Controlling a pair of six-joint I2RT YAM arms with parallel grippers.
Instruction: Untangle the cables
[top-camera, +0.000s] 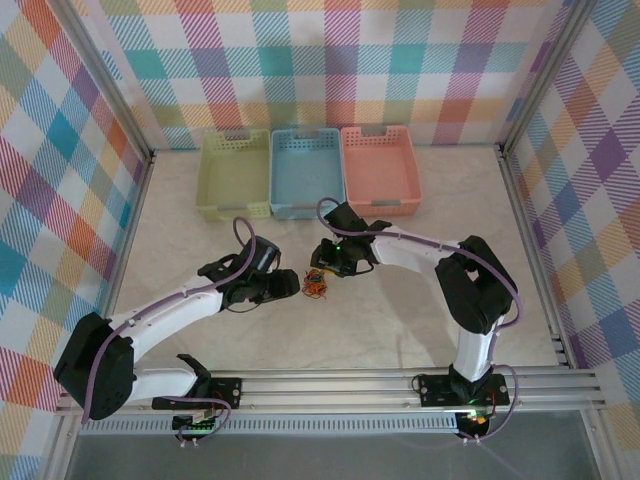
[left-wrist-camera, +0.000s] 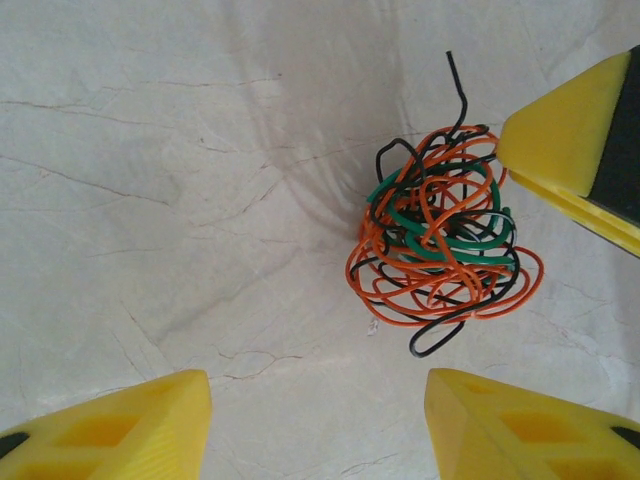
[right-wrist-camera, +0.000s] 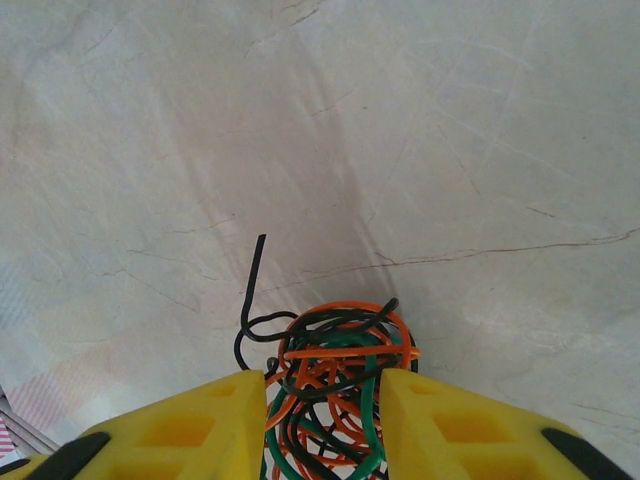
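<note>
The cables (left-wrist-camera: 440, 245) lie on the pale table as one small ball of orange, black and green wire (top-camera: 317, 284). A black end (right-wrist-camera: 255, 270) sticks out of the ball. My right gripper (right-wrist-camera: 325, 385) comes down from the far side with a yellow finger on each side of the ball, and the wires show in the gap as both fingers close. One of those fingers (left-wrist-camera: 570, 140) touches the ball's upper right in the left wrist view. My left gripper (left-wrist-camera: 318, 385) stands open just short of the ball with bare table between its fingers, at the ball's left (top-camera: 290, 286).
Three baskets stand in a row at the back: green (top-camera: 236, 208), blue (top-camera: 300, 208) and pink (top-camera: 382, 202). Plaid walls close in the table on three sides. A metal rail (top-camera: 330, 385) runs along the near edge.
</note>
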